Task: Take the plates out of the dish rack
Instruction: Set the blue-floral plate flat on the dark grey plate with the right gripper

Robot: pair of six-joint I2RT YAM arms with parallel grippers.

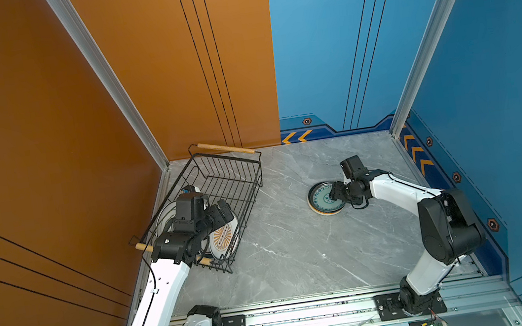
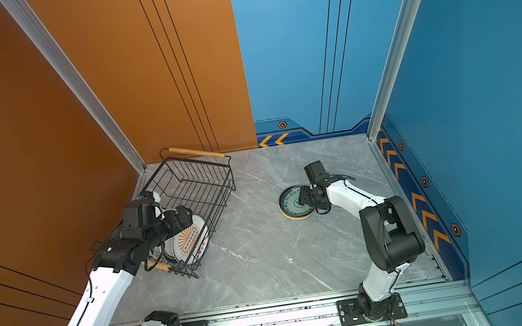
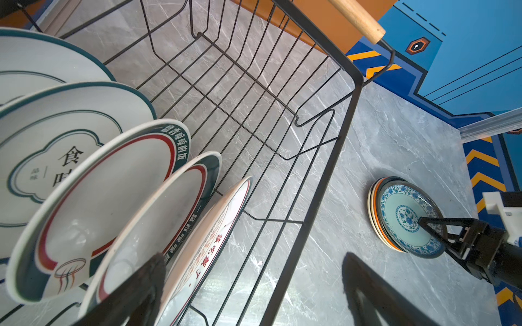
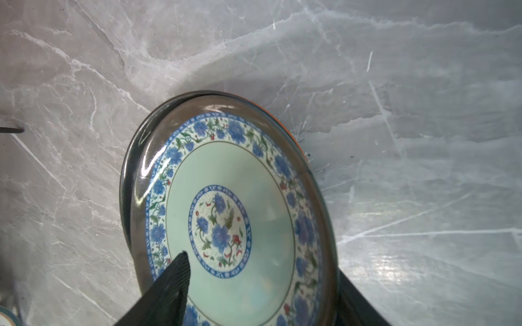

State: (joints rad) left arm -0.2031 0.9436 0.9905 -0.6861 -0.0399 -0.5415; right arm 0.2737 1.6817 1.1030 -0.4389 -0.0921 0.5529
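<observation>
Your left gripper (image 3: 253, 256) is hanging over the near end of the black wire dish rack (image 1: 239, 187), its jaws standing wide apart and clasping nothing; in the left wrist view one fingertip (image 3: 154, 268) is showing in front of the plates and the other beyond the rack's rim, though how near either is sitting to a plate is hard to judge from that angle. Five large white plates (image 3: 113, 183) are standing on edge in that end of the rack, each leaning on the next, among them one with a green cloud emblem (image 3: 56, 158) and, nearest the rack's right long side, one with an orange sunburst (image 1: 223, 239). The rack is sitting at the back left of the grey marble tabletop (image 1: 300, 252), close to the orange wall (image 1: 171, 79), with one pale wooden handle (image 1: 226, 148) at its far end and another (image 1: 144, 247) at its near end beside your left arm. Your right gripper (image 4: 261, 262) is reaching low over a stack of small plates (image 3: 372, 211) lying flat on the tabletop, well apart from the rack. A teal floral plate (image 4: 234, 175) is lying on top, and black, orange and cream rims are peeking out beneath it. The right jaws are standing parted across that plate's rim, one fingertip (image 4: 180, 265) over the well and the other finger outside the rim, the gap far wider than the rim, so they are gripping nothing
</observation>
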